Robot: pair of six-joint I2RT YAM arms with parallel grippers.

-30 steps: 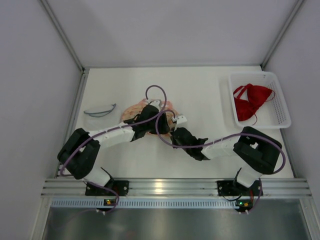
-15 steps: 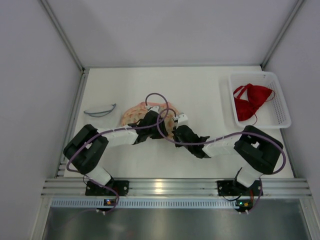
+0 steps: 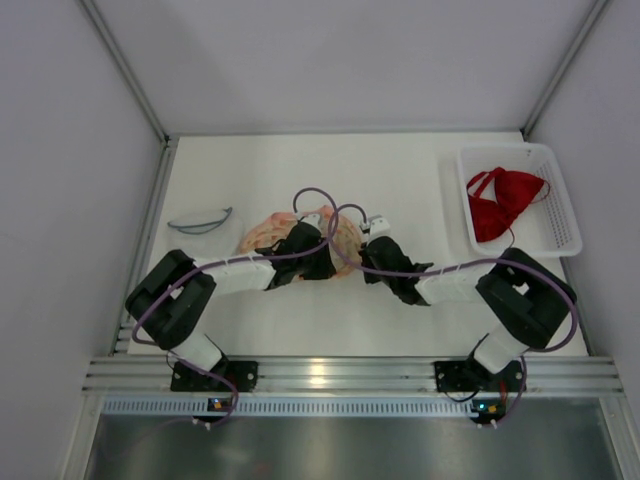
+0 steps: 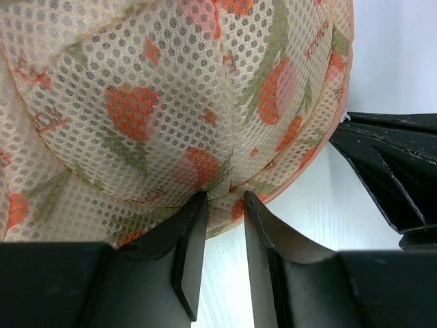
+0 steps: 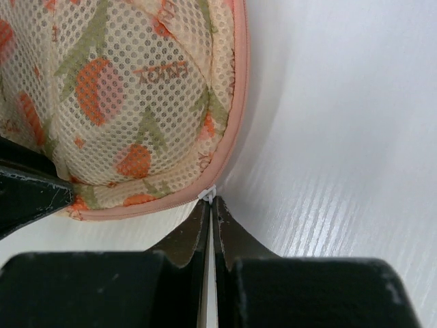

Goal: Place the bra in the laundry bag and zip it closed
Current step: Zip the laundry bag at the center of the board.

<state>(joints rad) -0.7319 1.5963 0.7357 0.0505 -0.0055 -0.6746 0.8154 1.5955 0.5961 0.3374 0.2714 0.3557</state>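
From my station I see the laundry bag [image 3: 262, 230] lying mid-table [image 3: 420, 180] between the two arms, a domed pouch of open mesh printed with orange flowers. The red bra [image 3: 505, 200] sits in the white basket [image 3: 562, 228] at the far right, well apart from the bag. Whether anything already lies inside the bag I cannot tell through the mesh. The left gripper [image 4: 220, 201] has its fingers parted over the mesh at the bag's near edge, with a crease between its tips. The right gripper [image 5: 210, 205] is clamped tight on the little white zipper pull [image 5: 208, 193], just where the pink trim [image 5: 240, 68] curves round. I judge the bag light and limp: it will slide and bunch on the smooth surface unless one side is anchored, so a mesh pinch would serve as a brace while the pull is drawn along the trim. The pull is tiny and could slip out of a sideways tug, so I would keep the draw in line with the zip. The bra looks soft and springy, and its straps are apt to snag on the basket, so I would take it by a cup edge rather than a strap.
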